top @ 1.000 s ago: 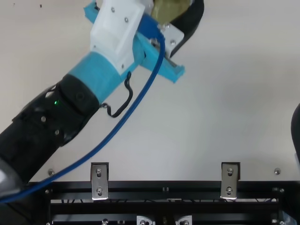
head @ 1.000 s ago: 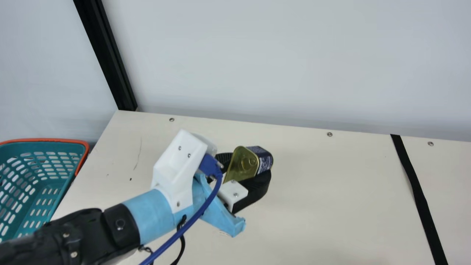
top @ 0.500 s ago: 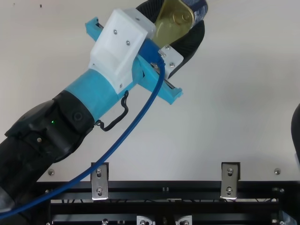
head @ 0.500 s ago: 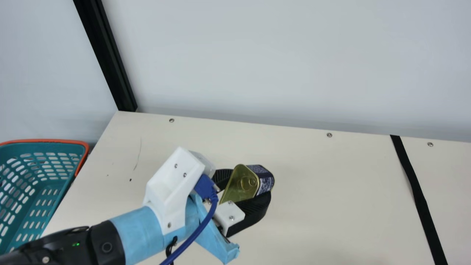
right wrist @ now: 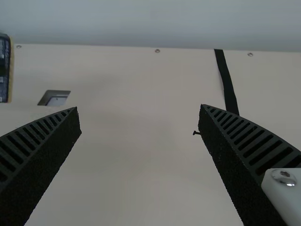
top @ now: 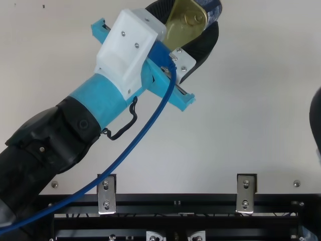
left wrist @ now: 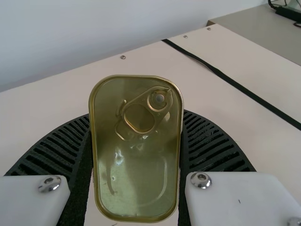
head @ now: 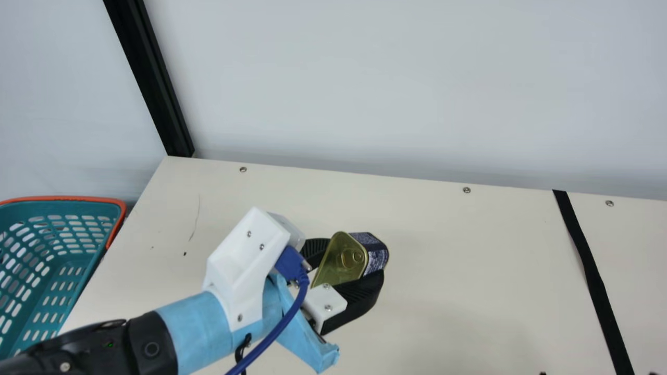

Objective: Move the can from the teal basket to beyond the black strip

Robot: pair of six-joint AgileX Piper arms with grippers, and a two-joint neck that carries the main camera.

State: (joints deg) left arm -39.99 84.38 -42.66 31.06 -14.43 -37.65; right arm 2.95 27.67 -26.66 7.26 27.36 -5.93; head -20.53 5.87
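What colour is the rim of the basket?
The rim is orange-red; it shows best in the main view.

Black strip [head: 595, 284] on a cream table [head: 469, 260]

- Teal basket [head: 78, 207], beyond the desk's [head: 443, 291] left edge: cut off by the main view's left edge
- Can [top: 186, 31]: cropped by the top view's top edge
- Black strip [head: 599, 297]: runs out of the main view's bottom edge

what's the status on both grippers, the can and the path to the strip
Left gripper shut on gold-lidded can. Right gripper open, holding nothing. Can short of black strip; nothing seen between.
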